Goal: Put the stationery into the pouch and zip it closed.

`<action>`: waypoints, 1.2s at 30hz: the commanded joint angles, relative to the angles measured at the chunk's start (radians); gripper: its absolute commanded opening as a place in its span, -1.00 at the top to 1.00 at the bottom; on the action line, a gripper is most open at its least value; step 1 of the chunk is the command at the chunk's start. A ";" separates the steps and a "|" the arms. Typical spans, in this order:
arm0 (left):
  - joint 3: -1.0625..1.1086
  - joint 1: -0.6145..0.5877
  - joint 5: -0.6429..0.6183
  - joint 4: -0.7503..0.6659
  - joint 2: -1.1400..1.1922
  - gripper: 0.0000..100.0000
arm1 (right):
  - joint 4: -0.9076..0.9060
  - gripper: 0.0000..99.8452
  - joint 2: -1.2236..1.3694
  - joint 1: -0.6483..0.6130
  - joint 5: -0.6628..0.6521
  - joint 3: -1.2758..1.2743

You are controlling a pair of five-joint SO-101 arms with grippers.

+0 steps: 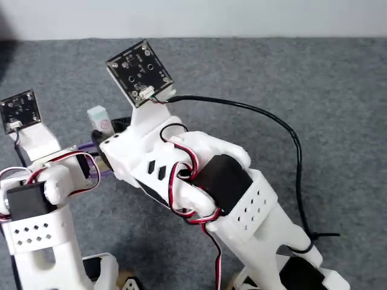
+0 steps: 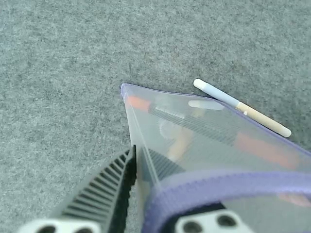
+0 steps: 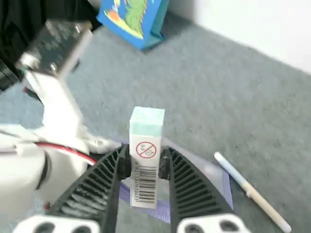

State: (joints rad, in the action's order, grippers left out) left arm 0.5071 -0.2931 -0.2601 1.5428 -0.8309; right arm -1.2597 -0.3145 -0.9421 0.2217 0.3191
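Observation:
A clear pouch (image 2: 209,141) with purple trim lies on the grey carpet, with several orange and striped items showing through its wall. My left gripper (image 2: 141,170) is shut on the pouch's rim near one corner. A thin white-and-tan pen (image 2: 243,108) lies on the carpet just beside the pouch. My right gripper (image 3: 145,155) is shut on a white eraser block (image 3: 145,167) with a pale green top and a barcode label. It holds the block upright above the pouch (image 3: 216,174), with the pen (image 3: 250,191) to one side. In the high view the block (image 1: 98,116) pokes out beside the right arm.
The left arm's white body (image 3: 53,102) stands close beside the right gripper. A blue printed box (image 3: 136,19) stands at the back by the wall. A black cable (image 1: 266,118) trails across the carpet. Bare carpet (image 1: 314,78) lies to the right.

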 commanded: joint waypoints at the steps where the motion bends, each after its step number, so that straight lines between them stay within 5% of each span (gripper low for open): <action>1: -0.013 -0.002 -0.008 -0.026 -0.002 0.98 | 0.035 0.98 -0.070 -0.012 0.014 -0.003; 7: -0.013 -0.002 -0.008 -0.029 -0.002 0.98 | 0.081 0.98 -0.245 -0.025 0.012 -0.242; 16: -0.013 -0.002 -0.008 -0.031 0.003 0.98 | 0.568 0.98 -0.542 -0.027 -0.114 -0.776; 29: -0.013 -0.002 -0.008 -0.031 0.006 0.98 | 1.070 0.98 -0.552 -0.025 -0.117 -1.178; 36: -0.013 -0.002 -0.008 -0.031 0.006 0.98 | 1.236 0.97 -0.550 -0.024 -0.235 -1.316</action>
State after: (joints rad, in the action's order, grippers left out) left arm 0.5071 -0.2931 -0.2601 1.5428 -0.8309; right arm -0.0783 -0.8362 -0.9574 0.0207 -0.9912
